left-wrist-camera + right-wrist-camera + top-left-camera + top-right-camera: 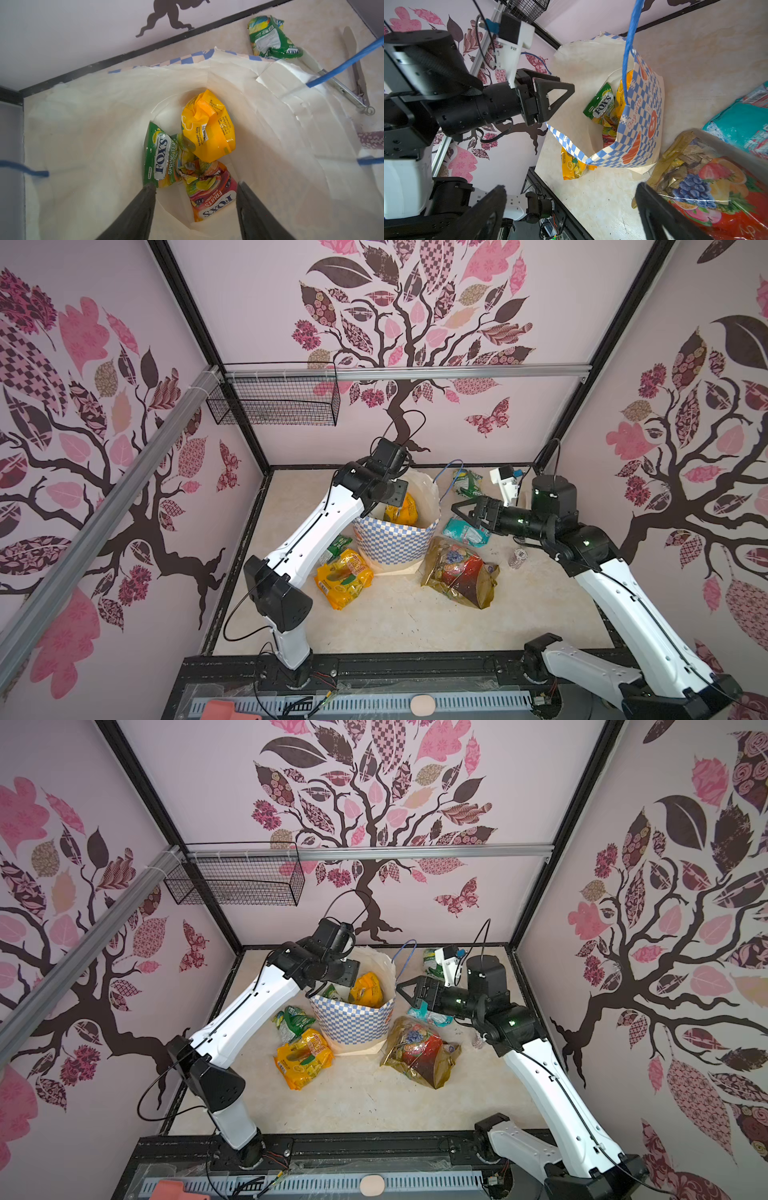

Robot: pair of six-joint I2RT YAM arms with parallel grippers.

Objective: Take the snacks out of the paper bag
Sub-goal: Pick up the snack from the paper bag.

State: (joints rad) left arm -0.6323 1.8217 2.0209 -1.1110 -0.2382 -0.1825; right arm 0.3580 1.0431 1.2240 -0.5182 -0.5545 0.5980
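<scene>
The blue-and-white checked paper bag (395, 541) stands upright mid-table with its mouth open. Inside lie three snacks: an orange-yellow packet (207, 128), a green FOX'S packet (162, 158) and a pink-orange FOX'S packet (209, 191). My left gripper (195, 186) hangs open in the bag's mouth above them, holding nothing. More snacks lie on the table around the bag: an orange-yellow packet (345, 578), a green one (338, 545), a gold-and-red pack (459, 572), a teal one (465, 531) and a green one at the back (467, 481). My right gripper (459, 508) is open and empty, just right of the bag.
A small patterned cylinder (516, 559) stands right of the gold-and-red pack. A black wire basket (274, 400) hangs on the back wall rail. Metal tongs (353, 91) lie right of the bag. The bag's blue cord handle (629, 52) arches up near my right gripper.
</scene>
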